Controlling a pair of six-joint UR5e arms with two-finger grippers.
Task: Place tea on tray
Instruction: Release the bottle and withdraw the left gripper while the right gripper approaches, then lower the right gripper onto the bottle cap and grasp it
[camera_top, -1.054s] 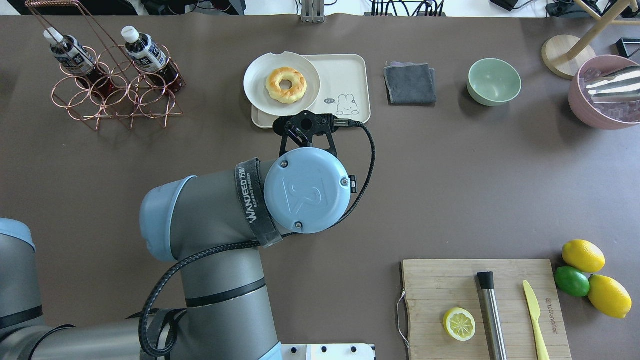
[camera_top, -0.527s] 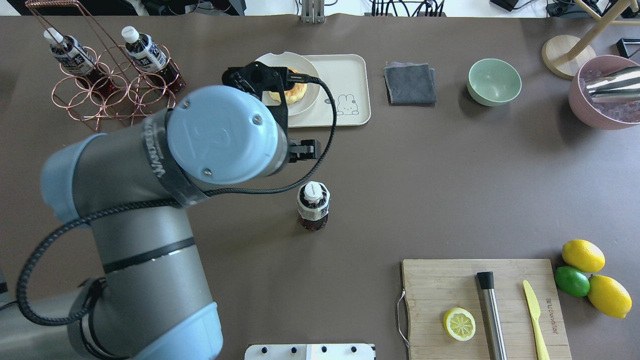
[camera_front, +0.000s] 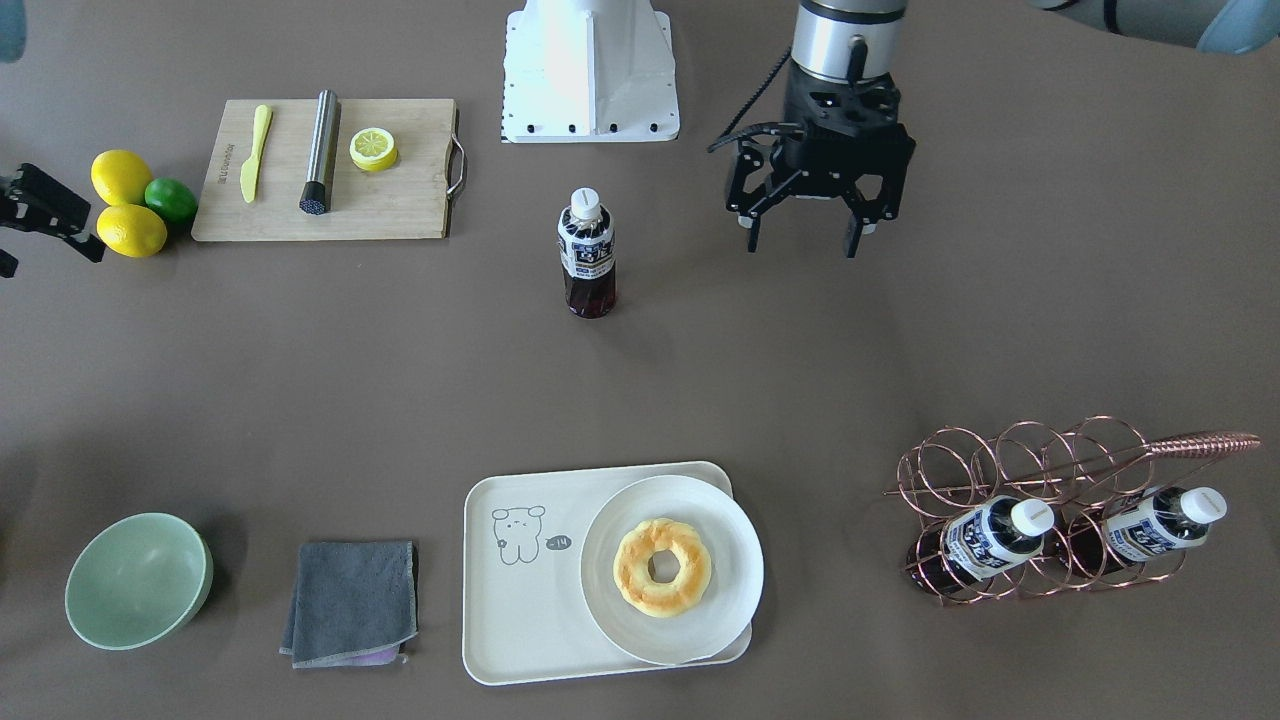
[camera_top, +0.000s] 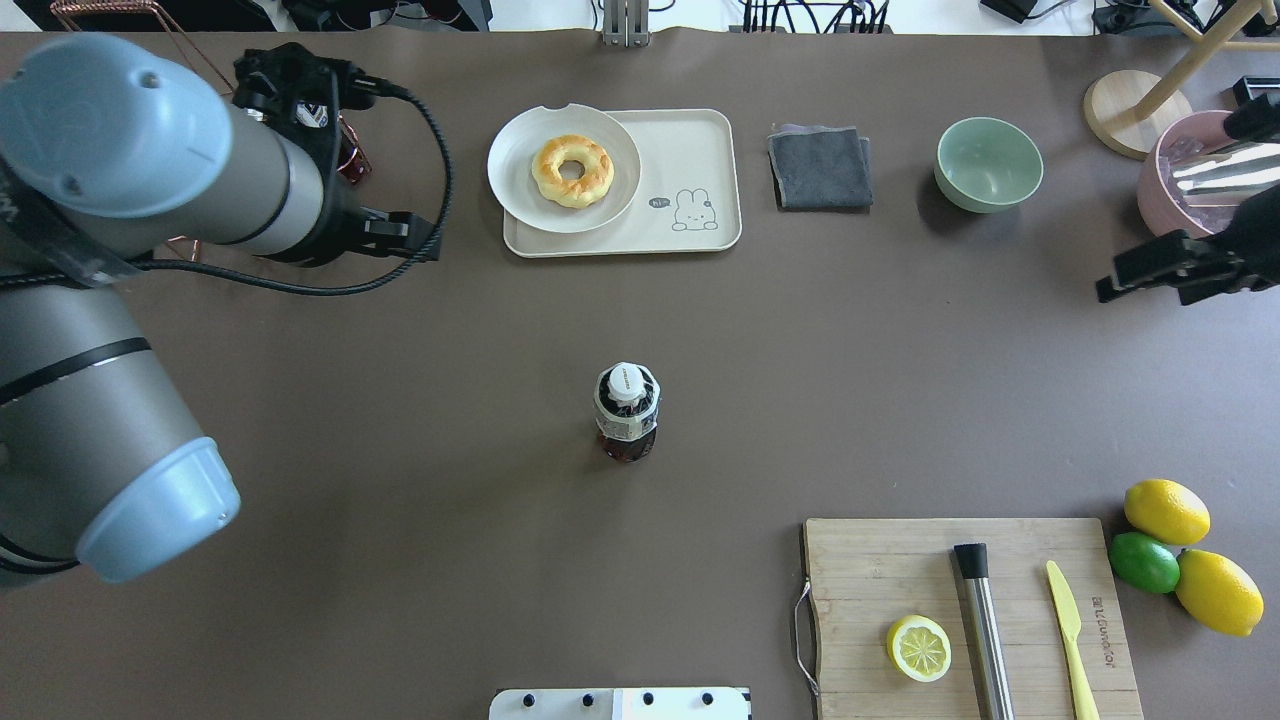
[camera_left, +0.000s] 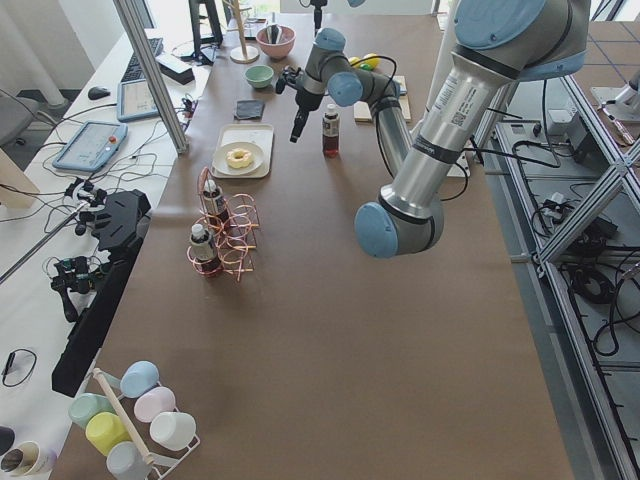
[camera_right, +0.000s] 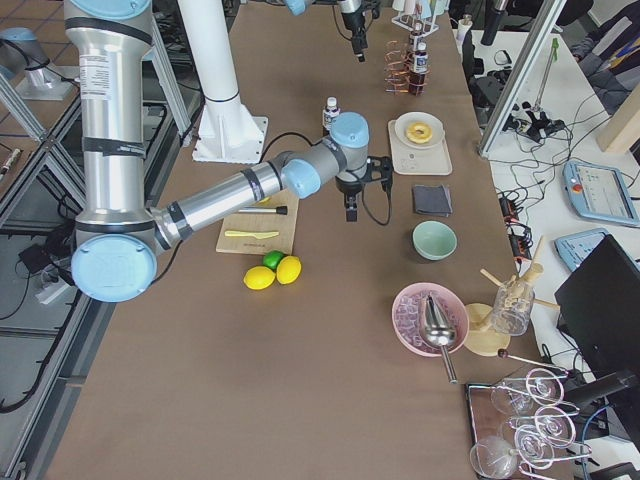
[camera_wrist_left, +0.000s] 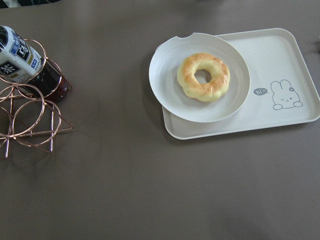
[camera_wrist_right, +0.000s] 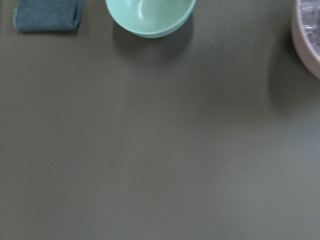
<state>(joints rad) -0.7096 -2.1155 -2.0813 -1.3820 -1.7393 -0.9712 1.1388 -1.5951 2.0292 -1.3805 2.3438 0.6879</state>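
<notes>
One tea (camera_top: 626, 410) upright mid-table, well clear of tray (camera_top: 700, 150), left claw (camera_front: 803, 245) spread, right claw (camera_top: 1165, 265) unclear

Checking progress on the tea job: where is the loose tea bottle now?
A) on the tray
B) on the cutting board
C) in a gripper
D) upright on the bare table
D: the bottle stands capped and upright on the table, well apart from the tray.

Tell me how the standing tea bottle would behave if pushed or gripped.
The bottle stands tall on a narrow base, so a high push would likely tip it. Round and smooth, it would probably roll once down. Dark tea seems to fill it, so it is likely heavyish.
</notes>
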